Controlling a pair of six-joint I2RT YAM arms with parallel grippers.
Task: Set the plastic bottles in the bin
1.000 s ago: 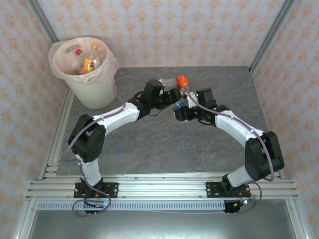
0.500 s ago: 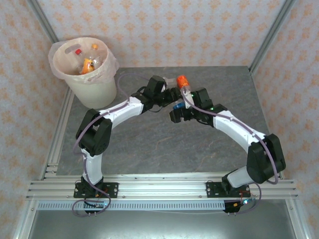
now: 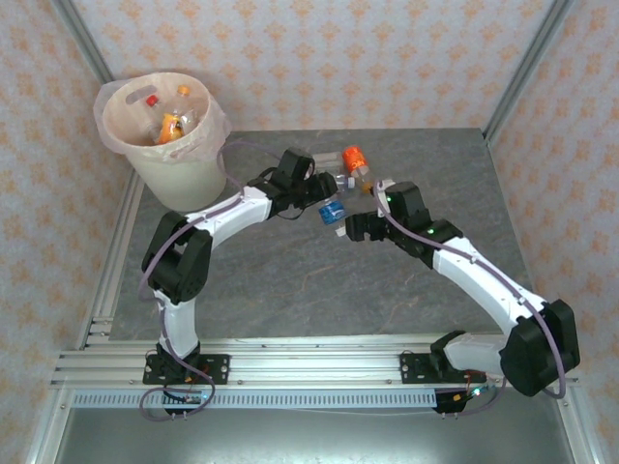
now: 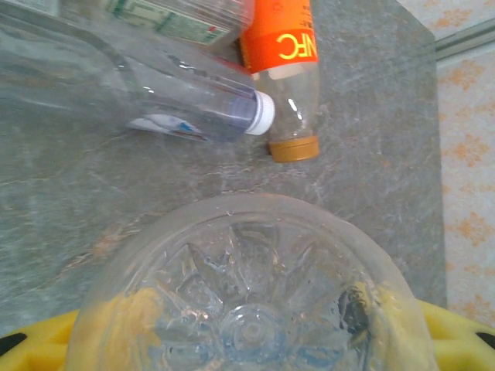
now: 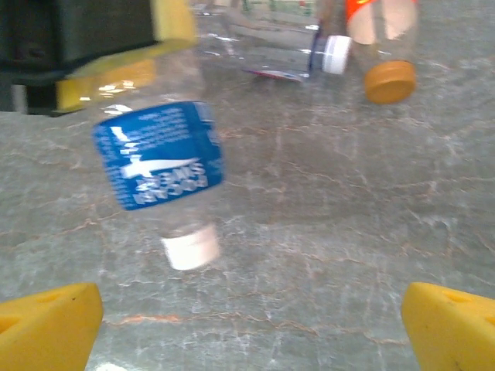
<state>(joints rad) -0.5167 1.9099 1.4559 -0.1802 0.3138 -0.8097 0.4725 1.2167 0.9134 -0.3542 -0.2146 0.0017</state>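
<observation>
From above, the bin (image 3: 184,179) stands at the far left corner of the worktop (image 3: 290,280), with a few bottles (image 3: 170,122) already lying inside it. The left gripper (image 3: 324,196) reaches to mid-worktop with a blue-labelled bottle (image 3: 333,211) at its tip. The right gripper (image 3: 350,227) sits just beside that bottle. An orange-labelled bottle (image 3: 355,159) lies just behind them.

On the left wrist, the ribbed base of a clear bottle (image 4: 247,301) fills the gap between the yellow jaws, so they are grasping it. Beyond it, on the worktop, lie the orange-labelled bottle (image 4: 283,54), a white-capped bottle (image 4: 193,104) and part of a green-labelled bottle (image 4: 166,19).

On the right wrist, the jaws stand wide apart and released, holding nothing. Ahead of them the blue-labelled bottle (image 5: 158,154) hangs cap-down, clear of the worktop.

The job looks partly done. Some bottles are binned, one is in hand well away from the bin, and at least three are left on the worktop.
</observation>
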